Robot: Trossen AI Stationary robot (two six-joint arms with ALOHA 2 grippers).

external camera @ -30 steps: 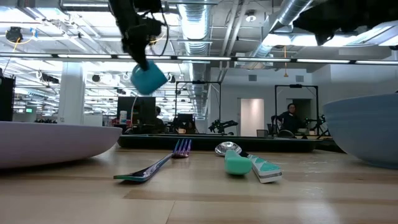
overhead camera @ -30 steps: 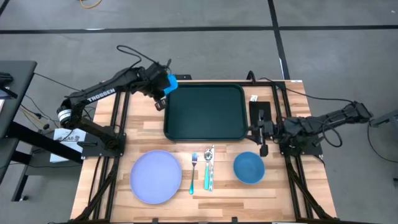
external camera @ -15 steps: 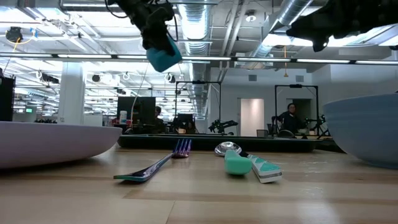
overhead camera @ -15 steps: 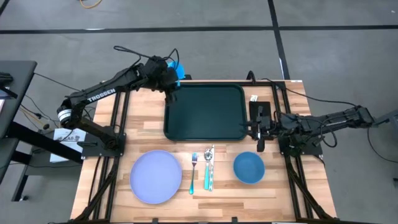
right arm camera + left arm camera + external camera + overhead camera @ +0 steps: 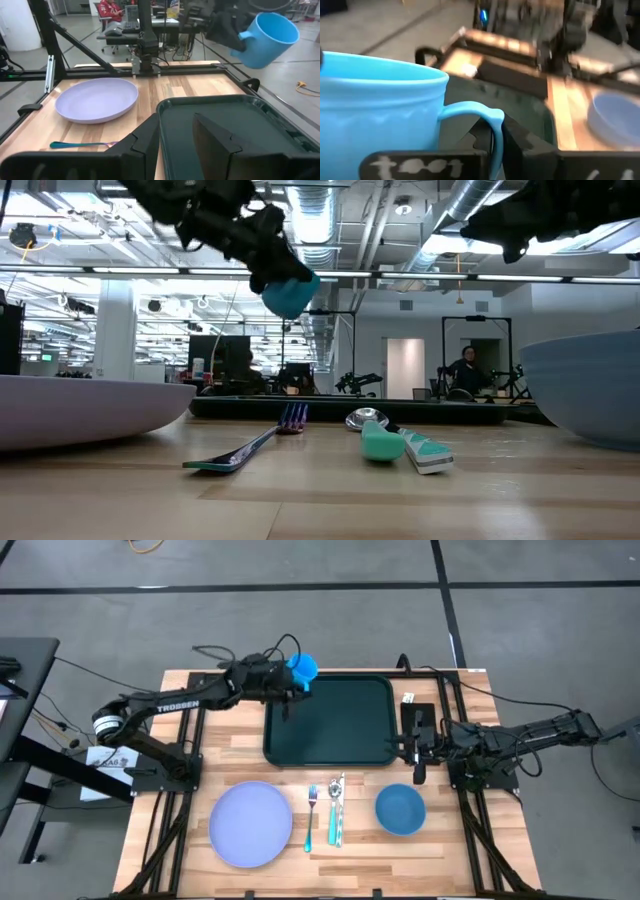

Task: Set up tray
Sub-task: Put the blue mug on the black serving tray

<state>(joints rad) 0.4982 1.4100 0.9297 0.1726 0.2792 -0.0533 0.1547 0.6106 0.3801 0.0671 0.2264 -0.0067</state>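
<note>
Whereas a second earlier it hung left of the tray (image 5: 328, 720), we logged the blue mug (image 5: 303, 668), clamped in our left pincer (image 5: 290, 680), over its far-left corner; right pincer (image 5: 421, 750), fingers apart, idle beside the tray.

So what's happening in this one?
The left gripper holds a blue mug in the air over the far left corner of the dark green tray, which has nothing on it. The right gripper waits open at the tray's right edge. A lavender plate, a fork, a spoon and a blue bowl lie on the table in front of the tray.
</note>
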